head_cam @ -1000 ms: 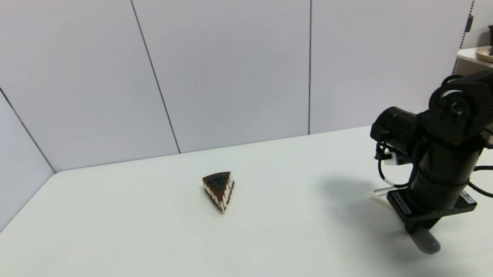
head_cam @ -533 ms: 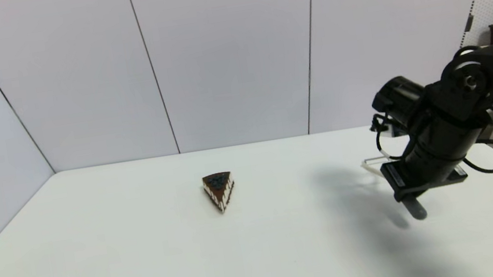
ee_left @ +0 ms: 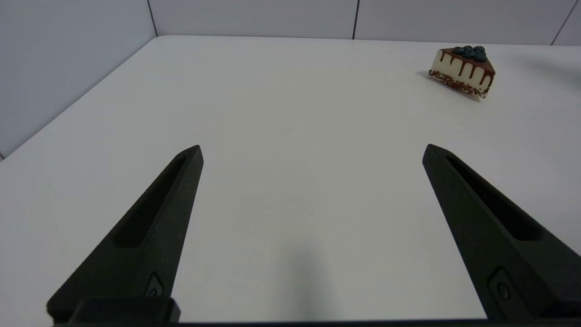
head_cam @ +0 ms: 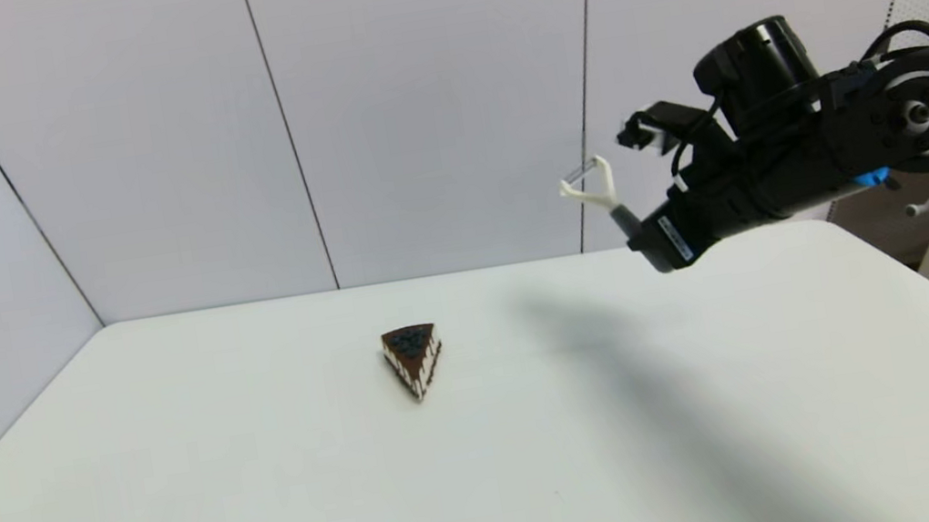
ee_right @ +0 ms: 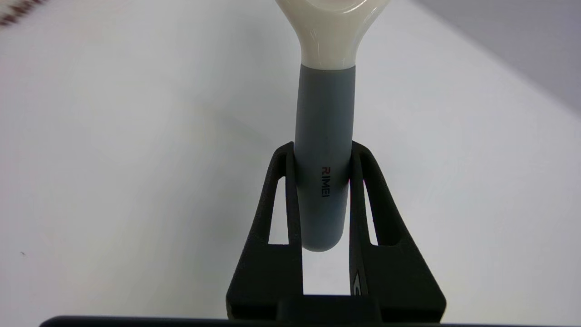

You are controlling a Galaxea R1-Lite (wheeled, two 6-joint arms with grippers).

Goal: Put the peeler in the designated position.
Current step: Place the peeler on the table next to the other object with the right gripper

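Peeler [ee_right: 324, 136] in right gripper [ee_right: 321, 154]; blade cropped

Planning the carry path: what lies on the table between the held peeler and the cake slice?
Nothing: head view shows bare white table between the peeler, held aloft, and the cake slice.

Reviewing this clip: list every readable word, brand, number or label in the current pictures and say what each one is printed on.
"RIMEI": printed along the grey handle of the peeler, between the fingers of the right gripper, which is shut on it; the first letter is reddish, the others dark.
Unreadable: a small white label on the right gripper's body in the head view, too small to make out.
No text on the cake slice, the table or the left gripper.
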